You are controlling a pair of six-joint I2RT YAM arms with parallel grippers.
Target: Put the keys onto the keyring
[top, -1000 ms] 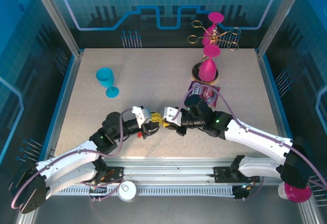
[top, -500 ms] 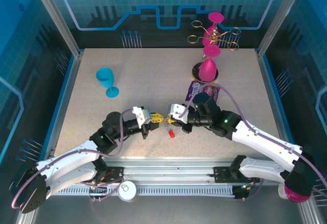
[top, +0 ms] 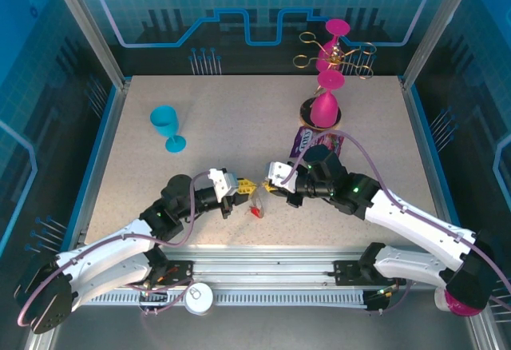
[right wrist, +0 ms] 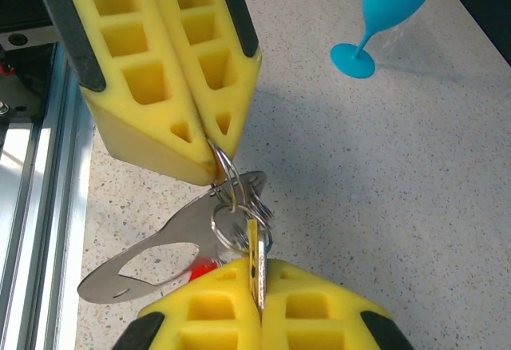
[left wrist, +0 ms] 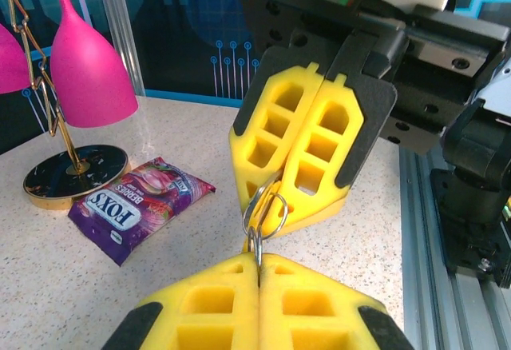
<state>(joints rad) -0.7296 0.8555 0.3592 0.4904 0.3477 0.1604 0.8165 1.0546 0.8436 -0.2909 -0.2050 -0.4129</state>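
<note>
— Keyring, where?
— Mid-desk, near the front edge, strung between both tools. Flat grey loop hangs lowest, small silver rings bunched at its top.
— And left tool?
— Pads pressed together, nipping one small ring of the keyring. Clearest in the right wrist view.
— And right tool?
— Clamped tight too, on a thin key blade standing upright between its pads.
— And keys?
— That blade, plus a red head dangling under the tools; the right wrist view shows it through the loop's cutout.
— Bundle touching the desk?
— No. Its shadow lies on the desk just beneath.
— Tools touching each other?
— No. Tips face each other, just apart, rings bridging the gap.
— Other stuff?
— Blue glass upright, far left. Pink glasses hang bowl-down on a gold rack, far right. Purple packet lies flat just beside the rack's base, behind the right arm.
</note>
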